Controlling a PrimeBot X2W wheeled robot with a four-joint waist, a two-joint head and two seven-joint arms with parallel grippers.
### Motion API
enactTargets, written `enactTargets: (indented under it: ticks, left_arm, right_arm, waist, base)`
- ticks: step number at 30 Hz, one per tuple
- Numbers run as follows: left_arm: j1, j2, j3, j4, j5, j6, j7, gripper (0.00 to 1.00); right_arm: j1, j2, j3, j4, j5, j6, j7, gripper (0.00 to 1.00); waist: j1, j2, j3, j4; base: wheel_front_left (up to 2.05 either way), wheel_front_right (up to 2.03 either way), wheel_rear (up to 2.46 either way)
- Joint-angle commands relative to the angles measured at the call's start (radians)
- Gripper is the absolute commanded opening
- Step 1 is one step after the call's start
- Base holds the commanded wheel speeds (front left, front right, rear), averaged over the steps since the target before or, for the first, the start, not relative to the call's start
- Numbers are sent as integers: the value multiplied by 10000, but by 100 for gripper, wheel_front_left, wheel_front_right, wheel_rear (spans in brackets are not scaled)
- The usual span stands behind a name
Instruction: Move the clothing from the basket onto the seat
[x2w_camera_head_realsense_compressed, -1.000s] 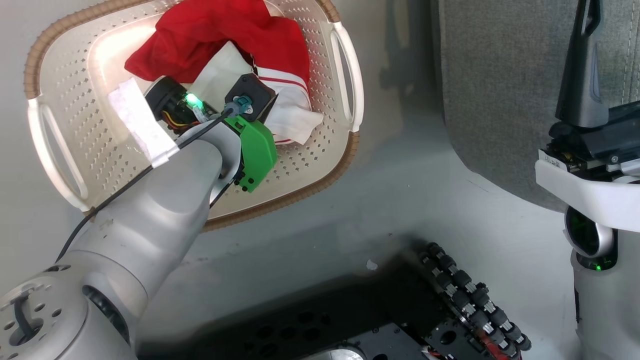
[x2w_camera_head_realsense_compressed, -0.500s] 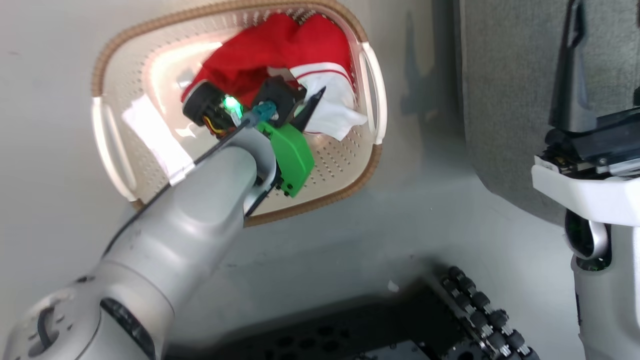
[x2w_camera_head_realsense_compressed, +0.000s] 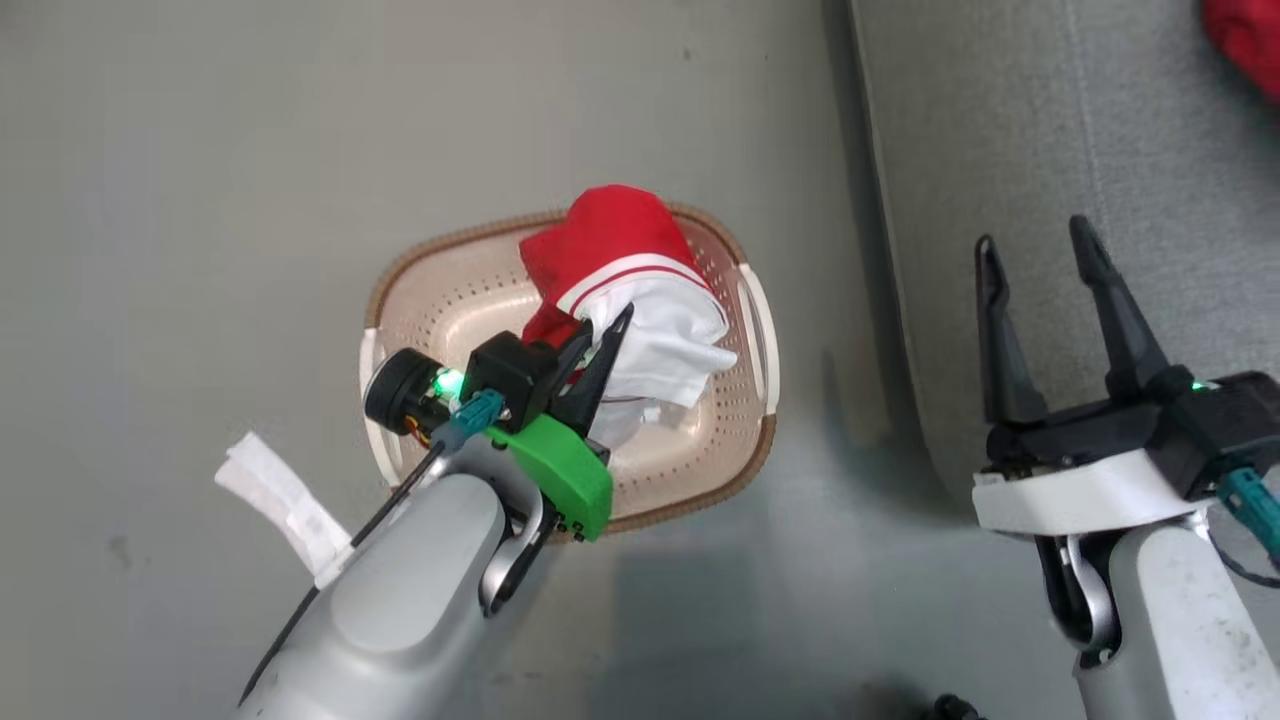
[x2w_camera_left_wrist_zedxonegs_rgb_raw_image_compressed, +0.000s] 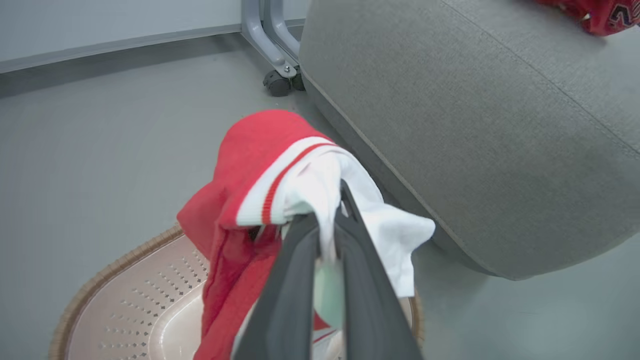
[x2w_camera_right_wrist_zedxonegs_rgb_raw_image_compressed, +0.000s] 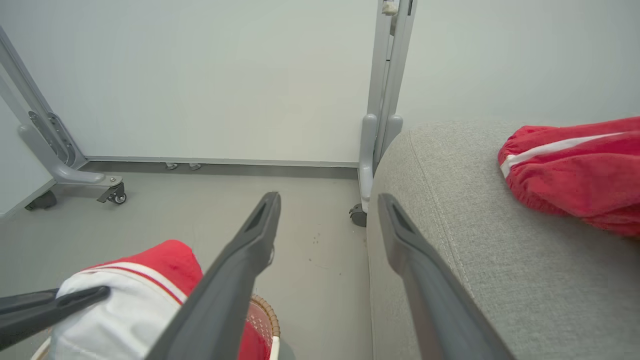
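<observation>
A smooth grey floor (x2w_camera_head_realsense_compressed: 200, 150) with a few small marks runs under everything. On it stands the basket (x2w_camera_head_realsense_compressed: 450, 245), just left of the seat (x2w_camera_head_realsense_compressed: 1050, 120), whose woven grey side drops to the floor below a stitched seam. The left gripper (x2w_camera_head_realsense_compressed: 607, 328) hangs over the basket, fingers pinched narrow on the white part of a red and white garment (x2w_camera_head_realsense_compressed: 620, 240). The cloth bunches above the rim and its lower folds trail down inside. The right gripper (x2w_camera_head_realsense_compressed: 1033, 237) hovers over the seat's near left edge, fingers spread wide apart. A second garment (x2w_camera_right_wrist_zedxonegs_rgb_raw_image_compressed: 575, 170), also red, lies on the seat at the far right. Beyond, a plain white wall (x2w_camera_right_wrist_zedxonegs_rgb_raw_image_compressed: 200, 75) meets the floor at a dark skirting (x2w_camera_right_wrist_zedxonegs_rgb_raw_image_compressed: 225, 169). A wheeled metal frame (x2w_camera_right_wrist_zedxonegs_rgb_raw_image_compressed: 60, 165) stands at the far left, and an upright post (x2w_camera_right_wrist_zedxonegs_rgb_raw_image_compressed: 387, 75) rises by the seat's far corner.
</observation>
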Motion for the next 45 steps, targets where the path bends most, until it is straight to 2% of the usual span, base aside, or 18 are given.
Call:
enactTargets:
  ticks: [1, 12, 18, 25, 35, 45]
  left_arm:
    - [452, -30, 220, -238, 201, 34, -2, 0]
    - [2382, -270, 1883, -2020, 1007, 41, -4, 0]
    - [2930, -304, 2381, -2932, 1319, 99, -4, 0]
    - [3064, -250, 2611, -3846, 1599, 196, -3, 0]
    - [2934, -271, 2400, -4564, 1666, 330, 151, 0]
    - [2534, -501, 1738, -5198, 1640, 263, 541, 0]
  right_arm:
    - [402, 34, 33, 166, 65, -10, -32, 100]
    - [1839, 26, 875, 1104, 140, -10, -32, 100]
    - [2306, 27, 1210, 1266, 278, -10, -32, 100]
    - [2505, 82, 1448, 1256, 380, -10, -32, 100]
    - [2385, 179, 1702, 1138, 579, -10, -32, 100]
    - [1591, -148, 3487, 1480, 1383, -10, -32, 100]
  waist:
    - [1, -1, -2680, 402]
    - [1, -1, -5186, 142]
    - [1, -1, -5852, -25]
    - [1, -1, -6180, -132]
    - [1, -1, -6086, -248]
    - [1, -1, -5847, -263]
  base:
    - [0, 0, 0]
    - [0, 0, 0]
    - [0, 0, 0]
    - [0, 0, 0]
    - [0, 0, 0]
    - [0, 0, 0]
